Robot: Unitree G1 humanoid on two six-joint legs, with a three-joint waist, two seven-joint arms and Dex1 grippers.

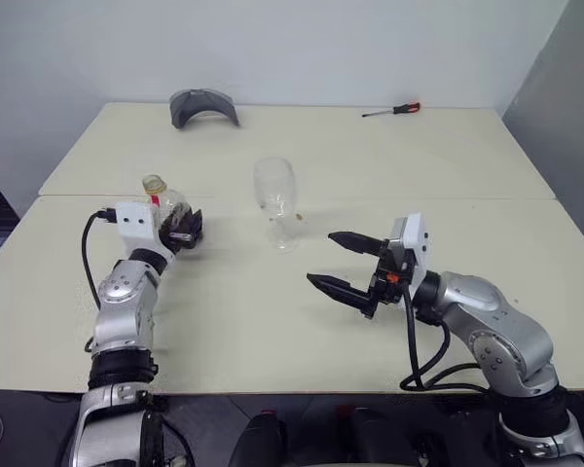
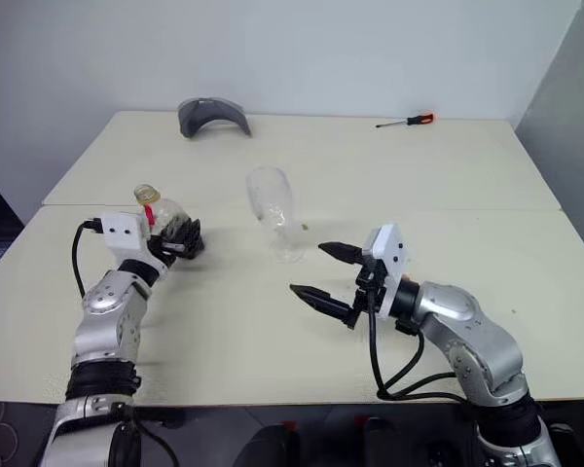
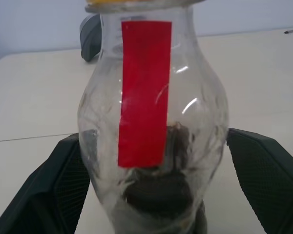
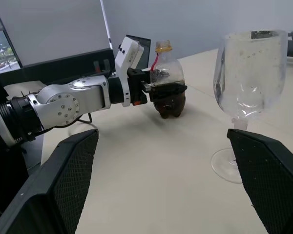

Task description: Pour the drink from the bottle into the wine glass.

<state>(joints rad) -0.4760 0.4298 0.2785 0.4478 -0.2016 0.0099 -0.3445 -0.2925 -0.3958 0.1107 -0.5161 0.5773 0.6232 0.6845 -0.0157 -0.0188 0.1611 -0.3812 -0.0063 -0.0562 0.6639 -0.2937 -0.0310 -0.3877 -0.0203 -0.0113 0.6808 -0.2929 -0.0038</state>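
Note:
The bottle (image 1: 167,202) stands upright at the table's left, clear, with a yellow neck ring and a red strip (image 3: 144,92). A little dark drink (image 4: 168,105) lies at its bottom. My left gripper (image 1: 182,231) is open and level, one finger (image 3: 58,190) on each side of the bottle's lower body. The wine glass (image 1: 275,190) stands upright and clear near the table's middle, to the right of the bottle. My right gripper (image 1: 320,258) hovers open in front of and to the right of the glass, pointing left toward it, with nothing between its fingers (image 4: 273,180).
A grey curved object (image 1: 204,105) lies at the back of the table, and a red-handled screwdriver (image 1: 394,110) at the back right. A seam (image 1: 419,198) between the two tabletops runs across just behind the glass.

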